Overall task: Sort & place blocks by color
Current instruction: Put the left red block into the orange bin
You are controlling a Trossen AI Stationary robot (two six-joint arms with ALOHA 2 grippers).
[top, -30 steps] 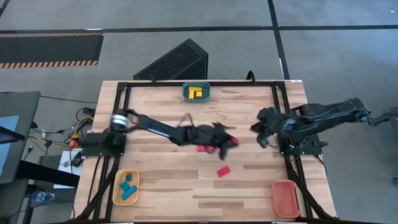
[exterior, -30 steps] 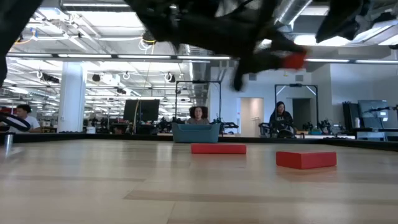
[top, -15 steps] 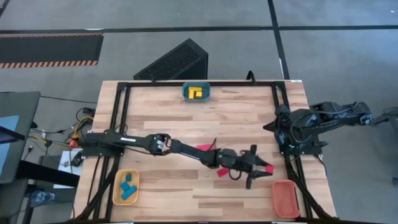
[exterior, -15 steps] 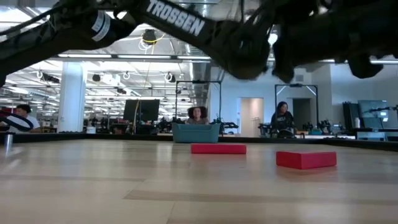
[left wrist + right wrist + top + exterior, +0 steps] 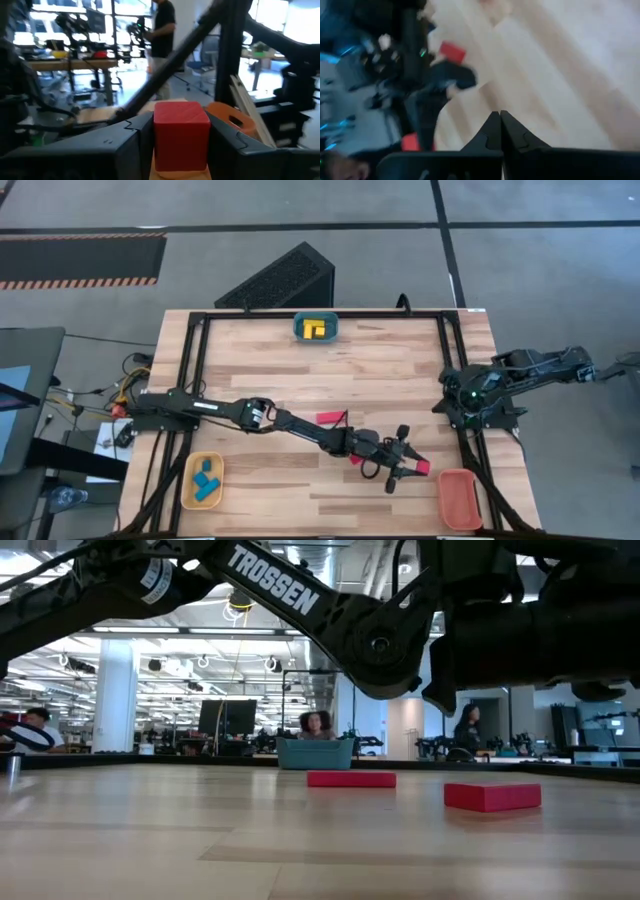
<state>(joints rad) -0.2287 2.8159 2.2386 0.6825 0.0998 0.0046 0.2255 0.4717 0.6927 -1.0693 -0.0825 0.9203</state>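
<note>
My left arm reaches across the table toward its near right corner. My left gripper (image 5: pixel 412 468) is shut on a red cube (image 5: pixel 181 135), which also shows in the high view (image 5: pixel 421 467), just left of the orange-red tray (image 5: pixel 459 498). Two more red blocks (image 5: pixel 351 779) (image 5: pixel 492 796) lie flat on the table; one shows in the high view (image 5: pixel 327 417) beside my left arm. My right gripper (image 5: pixel 499 120) is shut and empty, drawn back at the table's right edge (image 5: pixel 446 398). My left gripper pinches the red cube by two opposite sides (image 5: pixel 159 137) between its two fingers (image 5: pixel 125 145). The fingers point toward the table's right edge. The cube is upright and lifted clear of the table.
A teal tray (image 5: pixel 298 329) with yellow blocks stands at the far edge. A yellow tray (image 5: pixel 190 480) with blue blocks stands at the near left. The black frame runs along the table's sides. People stand in the room beyond the table.
My left gripper has carried the red cube from the table's middle toward the near right, close to the orange-red tray, holding it clear of the table. My right arm has drawn back toward the right edge.
</note>
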